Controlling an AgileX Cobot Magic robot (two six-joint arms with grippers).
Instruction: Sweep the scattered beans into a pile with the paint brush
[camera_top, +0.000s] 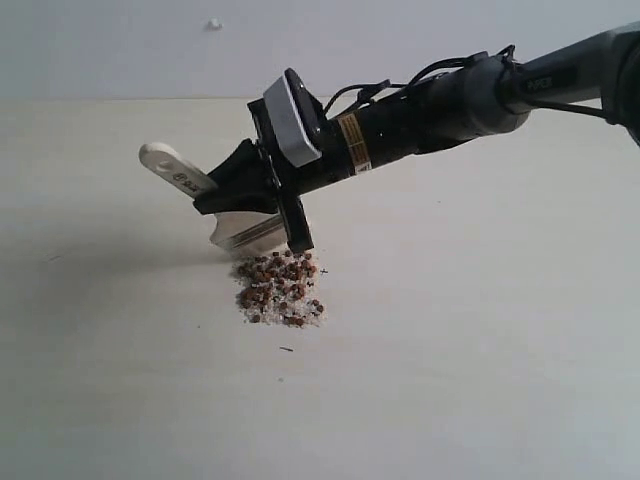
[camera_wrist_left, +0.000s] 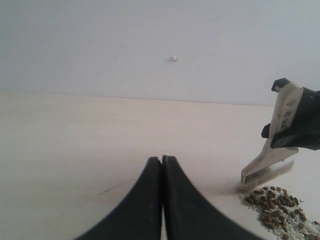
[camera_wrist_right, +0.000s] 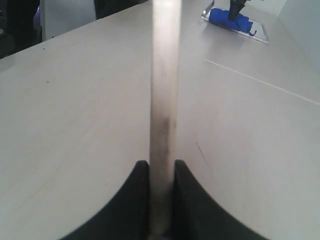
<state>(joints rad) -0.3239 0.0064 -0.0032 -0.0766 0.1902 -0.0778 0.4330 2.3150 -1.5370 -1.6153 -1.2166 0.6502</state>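
The beans (camera_top: 280, 290) lie in a small pile of reddish-brown pellets and whitish grains on the pale table. My right gripper (camera_top: 250, 188) is shut on the paint brush (camera_top: 240, 230), which slants down with its bristles touching the table at the pile's far edge. Its white handle end (camera_top: 165, 160) sticks up to the left. In the right wrist view the brush (camera_wrist_right: 164, 100) runs edge-on between the shut gripper (camera_wrist_right: 161, 167). My left gripper (camera_wrist_left: 162, 160) is shut and empty, over the table, with the brush (camera_wrist_left: 267, 167) and the beans (camera_wrist_left: 277, 202) off to its side.
The pale table (camera_top: 480, 350) ends at a plain wall with a small white knob (camera_top: 214, 23). A blue object on a flat tray (camera_wrist_right: 232, 19) shows far off in the right wrist view. A few stray specks (camera_top: 287, 349) lie near the pile.
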